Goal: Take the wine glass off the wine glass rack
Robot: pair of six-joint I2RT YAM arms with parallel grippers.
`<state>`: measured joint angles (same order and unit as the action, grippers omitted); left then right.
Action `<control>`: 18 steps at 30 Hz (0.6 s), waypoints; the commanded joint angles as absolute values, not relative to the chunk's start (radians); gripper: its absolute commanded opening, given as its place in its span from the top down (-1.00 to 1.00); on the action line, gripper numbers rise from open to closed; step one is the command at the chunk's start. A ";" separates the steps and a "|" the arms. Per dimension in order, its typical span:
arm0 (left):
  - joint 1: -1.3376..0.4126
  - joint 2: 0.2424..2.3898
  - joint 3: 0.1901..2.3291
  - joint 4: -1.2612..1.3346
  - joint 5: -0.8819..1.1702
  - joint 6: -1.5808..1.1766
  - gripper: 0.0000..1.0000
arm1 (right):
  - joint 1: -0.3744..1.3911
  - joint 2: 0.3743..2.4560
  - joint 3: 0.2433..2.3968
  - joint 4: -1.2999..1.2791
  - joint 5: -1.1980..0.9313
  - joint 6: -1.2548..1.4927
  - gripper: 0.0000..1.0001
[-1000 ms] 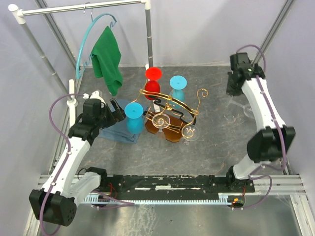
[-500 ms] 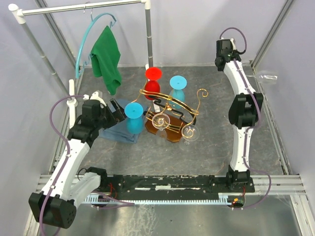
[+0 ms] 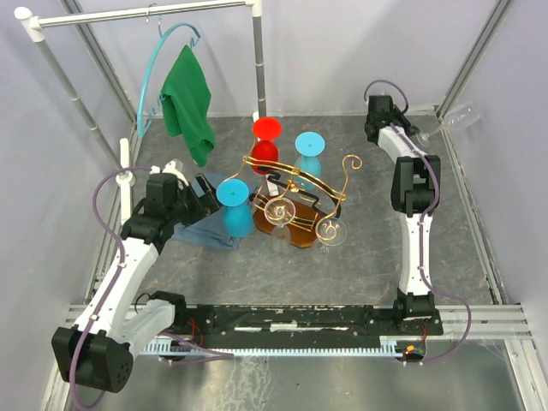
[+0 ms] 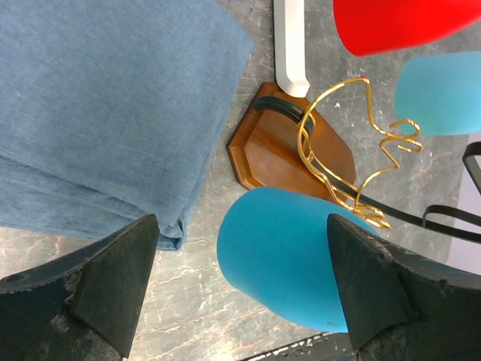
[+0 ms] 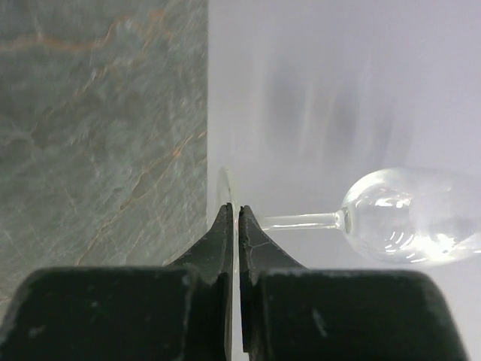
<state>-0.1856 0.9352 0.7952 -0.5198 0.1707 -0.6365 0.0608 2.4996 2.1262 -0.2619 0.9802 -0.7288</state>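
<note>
The wine glass rack (image 3: 301, 178) is a gold wire frame on a brown wooden base (image 3: 291, 229) in mid-table. Two clear glasses (image 3: 280, 210) (image 3: 330, 229) hang from it. My right gripper (image 3: 414, 135) is at the back right, shut on the foot of a clear wine glass (image 3: 460, 116) held sideways in the air, away from the rack. In the right wrist view the fingers (image 5: 225, 233) pinch the foot and the bowl (image 5: 409, 218) points right. My left gripper (image 4: 242, 226) is open just short of a blue cup (image 4: 293, 256), beside the rack's base (image 4: 278, 147).
A second blue cup (image 3: 309, 152) and a red cup (image 3: 266, 141) hang from the rack. A folded blue cloth (image 3: 205, 229) lies left of it. A white clothes rail (image 3: 137, 13) with a green cloth (image 3: 190, 103) stands at the back left. Walls enclose the table.
My right arm has swung from the right side to the back right, stretching out and carrying the clear wine glass down near the wall. The left arm has barely moved.
</note>
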 commanded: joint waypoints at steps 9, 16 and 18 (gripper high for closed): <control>-0.183 0.887 0.721 -0.426 0.329 -0.713 -0.98 | 0.017 2.514 1.940 0.067 1.118 -0.940 0.97; -0.182 0.876 0.717 -0.446 0.294 -0.696 -0.98 | 0.037 2.522 1.899 0.091 1.118 -0.905 0.97; -0.183 0.875 0.716 -0.451 0.282 -0.693 -0.98 | 0.052 2.500 1.889 0.094 1.106 -0.891 0.97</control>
<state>-0.1852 0.8940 0.7113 -0.4644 0.2890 -0.6918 0.0216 2.5221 1.8973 0.0120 1.0752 -0.9020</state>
